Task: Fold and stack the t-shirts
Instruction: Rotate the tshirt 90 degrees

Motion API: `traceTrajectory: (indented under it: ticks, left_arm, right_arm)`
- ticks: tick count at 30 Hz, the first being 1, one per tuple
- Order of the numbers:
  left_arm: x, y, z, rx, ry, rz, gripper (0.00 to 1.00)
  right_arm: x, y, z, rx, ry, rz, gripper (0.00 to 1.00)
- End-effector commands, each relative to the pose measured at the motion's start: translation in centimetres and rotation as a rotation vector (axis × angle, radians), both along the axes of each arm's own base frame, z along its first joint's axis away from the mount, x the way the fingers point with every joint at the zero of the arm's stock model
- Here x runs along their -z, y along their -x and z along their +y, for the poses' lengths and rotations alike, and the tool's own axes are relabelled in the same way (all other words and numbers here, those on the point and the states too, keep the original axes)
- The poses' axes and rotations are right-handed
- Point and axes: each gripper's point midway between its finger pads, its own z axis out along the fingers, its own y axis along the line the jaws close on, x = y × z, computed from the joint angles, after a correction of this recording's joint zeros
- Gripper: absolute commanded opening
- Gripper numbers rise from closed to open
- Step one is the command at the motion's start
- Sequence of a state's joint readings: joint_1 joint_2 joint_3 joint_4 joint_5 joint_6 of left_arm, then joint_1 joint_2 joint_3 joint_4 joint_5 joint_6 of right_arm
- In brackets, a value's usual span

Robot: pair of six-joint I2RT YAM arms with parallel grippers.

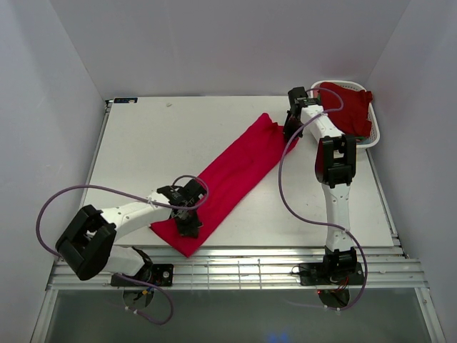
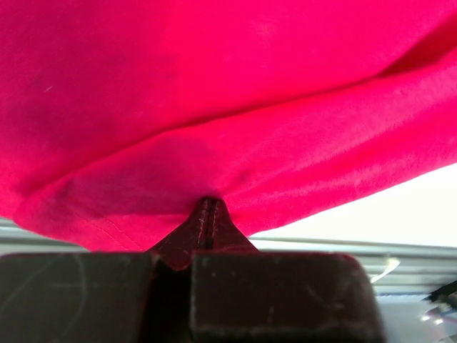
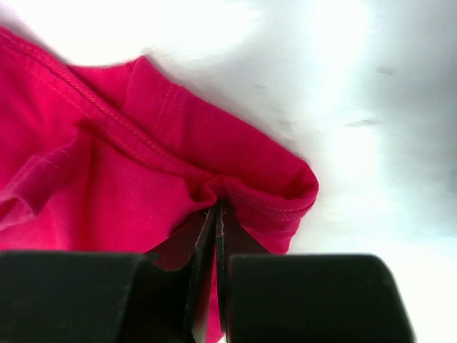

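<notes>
A crimson t-shirt (image 1: 235, 175) lies folded into a long strip, running diagonally from the near left to the far right of the table. My left gripper (image 1: 188, 220) is shut on its near end; in the left wrist view the fingertips (image 2: 207, 214) pinch a fold of the cloth (image 2: 214, 107). At the strip's far end my right gripper (image 1: 291, 132) is shut on the t-shirt too. The right wrist view shows the pads (image 3: 218, 214) clamped on a hemmed edge (image 3: 178, 150). A darker red t-shirt (image 1: 350, 107) lies heaped in the white basket (image 1: 374, 132).
The basket stands at the far right corner, just behind the right arm's wrist. Grey walls close the table in on three sides. A metal rail (image 1: 235, 268) runs along the near edge, close to the strip's near end.
</notes>
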State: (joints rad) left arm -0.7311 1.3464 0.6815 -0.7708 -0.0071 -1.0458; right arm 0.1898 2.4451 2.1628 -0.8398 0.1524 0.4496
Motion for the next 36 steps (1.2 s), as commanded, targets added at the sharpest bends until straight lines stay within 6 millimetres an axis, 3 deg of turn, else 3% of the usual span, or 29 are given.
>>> traceTrajectory:
  ticks: [1, 6, 14, 17, 22, 23, 24, 26, 27, 28, 29, 32, 34, 36]
  left_arm:
    - [-0.2, 2.8, -0.9, 0.041, 0.026, 0.086, 0.00]
    - [0.4, 3.5, -3.2, 0.134, 0.016, 0.125, 0.00]
    - [-0.4, 3.3, -10.9, 0.248, 0.108, 0.119, 0.00]
    - [-0.7, 3.4, -12.6, 0.289, 0.112, 0.105, 0.00]
    - [-3.3, 1.6, -14.4, 0.286, 0.142, 0.017, 0.00]
    - [-3.7, 1.4, -14.4, 0.284, 0.144, 0.008, 0.00]
    - [-4.6, 1.2, -14.7, 0.287, 0.164, -0.014, 0.00]
    - [-6.1, 0.4, -15.1, 0.305, 0.182, -0.077, 0.00]
    - [-7.3, 0.0, -15.3, 0.313, 0.204, -0.117, 0.00]
    - [-8.0, -1.0, -15.2, 0.312, 0.190, -0.181, 0.00]
    - [-8.7, -1.5, -15.0, 0.334, 0.186, -0.221, 0.00]
    - [-9.8, -3.0, -13.4, 0.336, 0.139, -0.337, 0.00]
    - [-9.7, -3.4, -12.2, 0.342, 0.099, -0.376, 0.00]
    - [-7.9, -3.2, -10.2, 0.341, 0.016, -0.364, 0.00]
  right_arm:
    - [-1.5, -2.1, 4.8, -0.016, -0.247, -0.086, 0.08]
    - [-3.1, -4.2, 7.9, -0.044, -0.411, -0.171, 0.08]
    - [-5.8, -7.0, 12.3, -0.124, -0.669, -0.269, 0.08]
    - [-7.1, -7.2, 13.2, -0.156, -0.726, -0.296, 0.08]
    - [-13.8, -7.7, 12.5, -0.245, -0.666, -0.467, 0.08]
    - [-15.0, -7.5, 12.1, -0.272, -0.629, -0.501, 0.08]
    - [-18.3, -6.8, 11.6, -0.289, -0.610, -0.557, 0.08]
    - [-19.2, -5.6, 10.6, -0.282, -0.551, -0.568, 0.08]
    - [-22.5, -4.4, 10.1, -0.317, -0.515, -0.630, 0.08]
    - [-22.7, -3.7, 9.4, -0.296, -0.459, -0.627, 0.08]
    - [-24.4, -2.3, 8.9, -0.305, -0.424, -0.649, 0.08]
    - [-24.7, 0.8, 8.3, -0.344, -0.285, -0.615, 0.08]
    - [-23.1, 2.5, 9.0, -0.389, -0.221, -0.553, 0.08]
    - [-20.5, 4.4, 9.5, -0.427, -0.178, -0.463, 0.08]
